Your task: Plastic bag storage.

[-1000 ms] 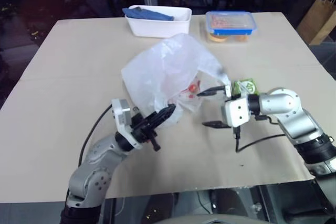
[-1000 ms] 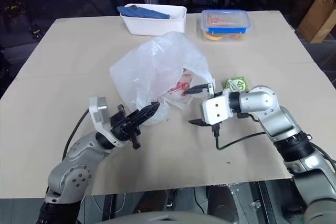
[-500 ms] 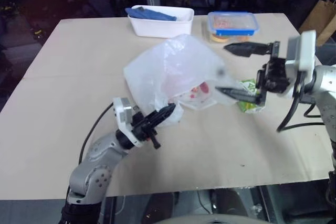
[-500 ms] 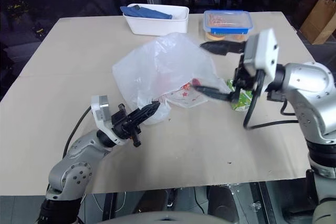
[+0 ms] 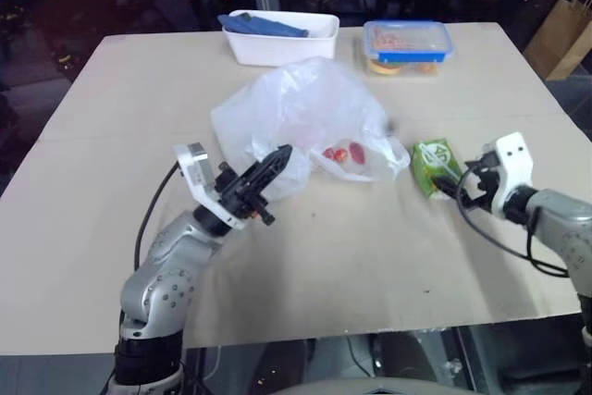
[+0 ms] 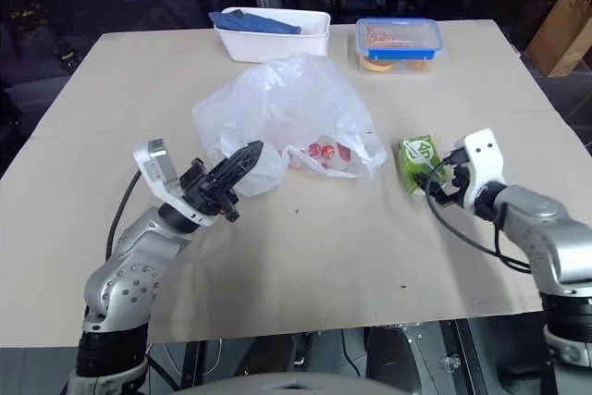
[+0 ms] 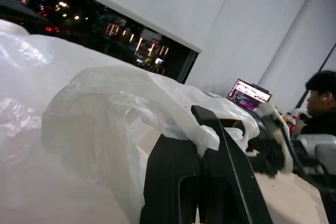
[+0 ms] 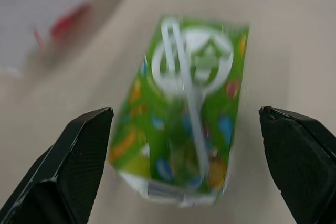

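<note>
From the left eye view, the plastic bag (image 5: 301, 122) lies crumpled in the middle of the cardboard-covered table (image 5: 102, 164), its red print facing the near side. The left gripper (image 5: 275, 162) has its fingers pressed together on the bag's near left edge and holds that edge well off the table. A green juice carton (image 5: 432, 166) lies to the right of the bag, just apart from it. The right gripper (image 5: 451, 188) sits low at the carton's right side. At the far edge stand a white tub (image 5: 280, 41) with a blue cloth (image 5: 262, 24) in it and a blue-lidded food box (image 5: 407, 44).

The right eye view gives the same layout; the bag's loose right corner ends near the carton without touching it.

In the left wrist view, a thin fold of bag film drapes over the closed black fingers (image 7: 220, 145). The pinch looks shallow, so a sharp pull may slip the film free or stretch it.

In the right wrist view, the two fingers (image 8: 79, 153) stand spread wide on either side of the carton, clear of both its sides. The carton lies skewed between them, so closing may catch a corner and twist or push it away. If the carton is meant to go into the bag, the flattened mouth may block it.
</note>
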Controlling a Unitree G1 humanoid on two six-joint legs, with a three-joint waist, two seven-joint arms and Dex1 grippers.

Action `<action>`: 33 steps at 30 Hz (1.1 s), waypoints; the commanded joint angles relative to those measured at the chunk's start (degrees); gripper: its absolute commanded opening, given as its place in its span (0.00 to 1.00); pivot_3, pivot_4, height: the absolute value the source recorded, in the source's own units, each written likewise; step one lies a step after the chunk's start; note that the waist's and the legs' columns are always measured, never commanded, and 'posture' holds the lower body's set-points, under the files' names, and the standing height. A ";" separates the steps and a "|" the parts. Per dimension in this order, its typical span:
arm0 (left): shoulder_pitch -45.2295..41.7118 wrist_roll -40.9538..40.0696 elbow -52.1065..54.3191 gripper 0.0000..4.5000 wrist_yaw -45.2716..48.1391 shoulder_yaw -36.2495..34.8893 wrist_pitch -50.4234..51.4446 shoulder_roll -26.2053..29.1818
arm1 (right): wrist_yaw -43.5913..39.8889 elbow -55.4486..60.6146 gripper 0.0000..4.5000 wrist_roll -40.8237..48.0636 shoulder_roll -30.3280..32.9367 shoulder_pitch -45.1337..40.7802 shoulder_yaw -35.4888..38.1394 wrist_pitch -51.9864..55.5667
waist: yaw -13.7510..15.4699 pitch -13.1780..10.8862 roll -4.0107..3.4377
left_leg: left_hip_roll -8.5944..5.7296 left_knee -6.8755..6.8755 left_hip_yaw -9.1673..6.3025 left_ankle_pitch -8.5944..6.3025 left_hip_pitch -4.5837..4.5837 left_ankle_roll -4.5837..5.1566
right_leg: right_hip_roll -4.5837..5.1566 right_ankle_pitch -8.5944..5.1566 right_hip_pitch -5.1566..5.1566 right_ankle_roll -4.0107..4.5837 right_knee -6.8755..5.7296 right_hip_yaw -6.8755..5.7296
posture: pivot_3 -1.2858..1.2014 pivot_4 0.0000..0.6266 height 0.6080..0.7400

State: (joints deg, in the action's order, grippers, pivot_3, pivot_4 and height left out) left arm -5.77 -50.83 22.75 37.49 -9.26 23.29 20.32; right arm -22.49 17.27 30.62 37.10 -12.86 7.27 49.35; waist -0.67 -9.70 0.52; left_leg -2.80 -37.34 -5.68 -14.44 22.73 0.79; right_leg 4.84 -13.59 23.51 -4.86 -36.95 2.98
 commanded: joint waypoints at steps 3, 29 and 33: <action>0.45 -0.42 2.31 0.00 0.00 -0.65 -0.17 0.29 | 3.21 0.70 1.00 -7.85 0.40 0.25 -2.97 -3.25 | -0.03 0.00 0.00 | -0.02 -0.01 0.02 0.00 -0.01 0.00 | 0.00 0.00 -0.01 0.00 0.00 0.01 | 0.52 0.24 1.00; 1.48 0.72 2.69 0.00 0.95 1.75 -0.15 0.25 | 6.69 -4.74 0.59 -14.15 -12.81 -3.73 -1.05 -11.30 | -0.29 0.01 0.02 | 0.02 -0.01 0.00 0.01 -0.07 -0.02 | -0.09 0.00 -0.02 0.00 -0.03 0.03 | 0.52 0.24 1.00; 1.68 0.75 2.91 0.00 1.58 1.94 0.14 0.60 | 3.35 -3.91 0.59 -9.18 -10.42 -5.72 5.73 -11.63 | -0.17 -0.02 -0.03 | 0.00 -0.01 0.01 0.01 -0.05 -0.02 | -0.07 0.00 -0.02 0.00 -0.03 0.03 | 0.52 0.24 1.00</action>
State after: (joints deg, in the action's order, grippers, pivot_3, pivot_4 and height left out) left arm -4.23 -49.74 23.16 38.48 -7.42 23.48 20.57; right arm -18.46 10.34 19.50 25.27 -15.99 8.54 39.69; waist -0.84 -9.71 0.49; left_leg -2.81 -37.36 -5.69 -14.43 22.70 0.78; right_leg 4.77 -13.59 23.49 -4.86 -36.98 3.01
